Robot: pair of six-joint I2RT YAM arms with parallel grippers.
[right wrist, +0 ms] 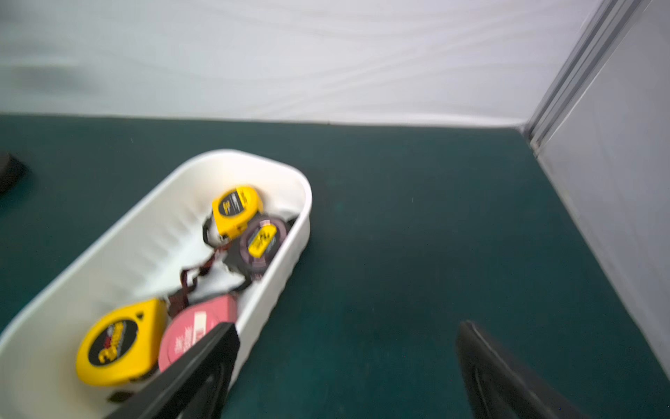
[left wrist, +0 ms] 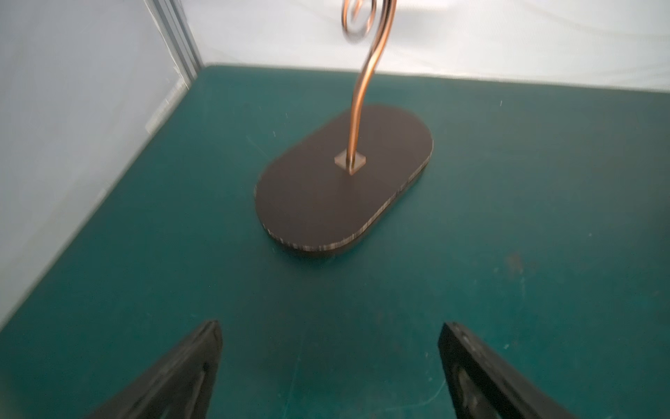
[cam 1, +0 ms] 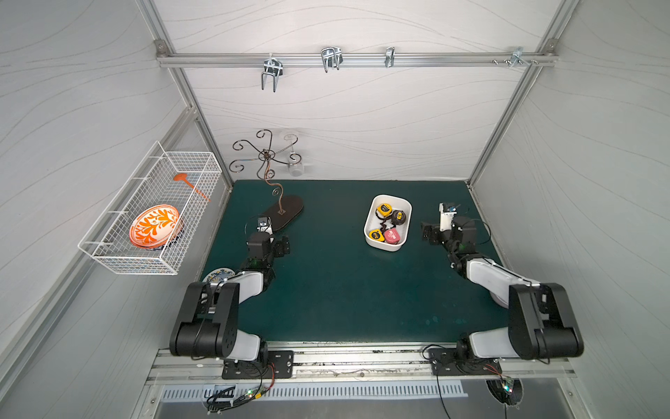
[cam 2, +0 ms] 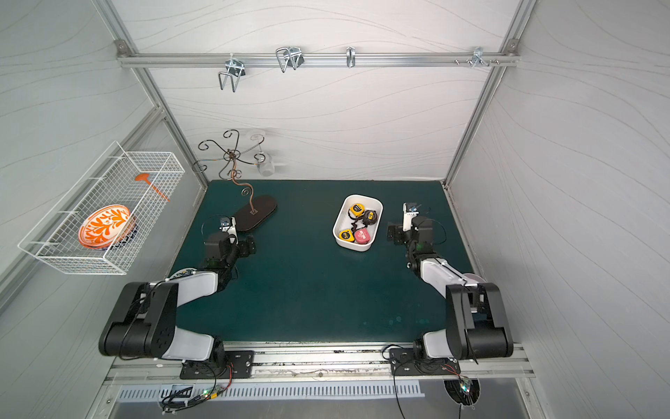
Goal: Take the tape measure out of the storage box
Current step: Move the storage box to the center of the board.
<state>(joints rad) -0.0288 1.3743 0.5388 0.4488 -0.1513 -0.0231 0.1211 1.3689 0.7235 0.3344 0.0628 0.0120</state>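
Observation:
The storage box (cam 1: 368,222) (cam 2: 338,222) is a white tub on the green mat, right of centre. Several tape measures lie in it. A yellow one (cam 1: 383,209) (right wrist: 235,208) and a black one (cam 1: 398,216) (right wrist: 261,241) are at the far end. Another yellow one (cam 1: 376,234) (right wrist: 116,342) and a pink one (cam 1: 391,235) (right wrist: 192,335) are at the near end. My right gripper (cam 1: 429,232) (right wrist: 348,328) is open and empty, just right of the box's near end. My left gripper (cam 1: 281,246) (left wrist: 330,325) is open and empty over bare mat at the left.
A metal mug tree on a dark oval base (cam 1: 282,214) (left wrist: 344,181) stands just beyond my left gripper, a glass mug (cam 1: 295,167) hanging from it. A white wire basket (cam 1: 108,250) on the left wall holds an orange plate (cam 1: 155,225). A patterned plate (cam 1: 217,274) lies under my left arm.

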